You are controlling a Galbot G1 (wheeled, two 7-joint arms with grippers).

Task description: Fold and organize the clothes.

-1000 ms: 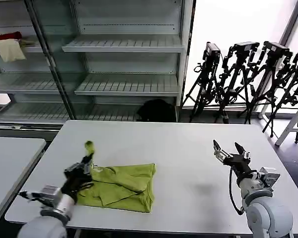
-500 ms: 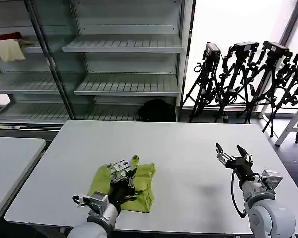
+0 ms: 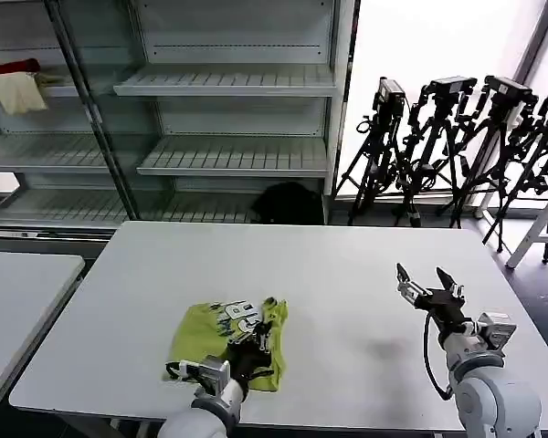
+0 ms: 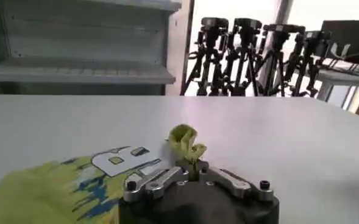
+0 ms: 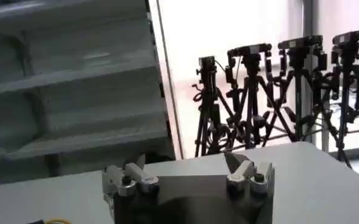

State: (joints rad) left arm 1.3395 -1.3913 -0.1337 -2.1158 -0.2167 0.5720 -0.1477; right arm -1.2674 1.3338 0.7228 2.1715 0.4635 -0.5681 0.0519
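A lime-green T-shirt [image 3: 205, 336] lies folded near the table's front edge, a white printed graphic [image 3: 238, 315] facing up. My left gripper [image 3: 260, 345] rests over the shirt's right part, coming from the front edge. In the left wrist view the left gripper [image 4: 193, 163] is open around a bunched tuft of the shirt's green cloth [image 4: 187, 141], and the shirt [image 4: 39, 192] with its graphic [image 4: 121, 159] spreads beside it. My right gripper [image 3: 426, 285] hovers over bare table far to the right, open. The right wrist view shows this gripper [image 5: 185, 161] with nothing between its fingers.
A second table [image 3: 18, 292] stands to the left. Behind the white table [image 3: 347, 265] are metal shelves [image 3: 228, 87] with cream and red cloths [image 3: 16, 84], a dark bag [image 3: 288, 203] on the floor, and several tripods [image 3: 457, 146] at the back right.
My left gripper has swept from the shirt's left side to its right with a piece of green cloth, folding the shirt over so the graphic faces up. The right gripper has barely moved.
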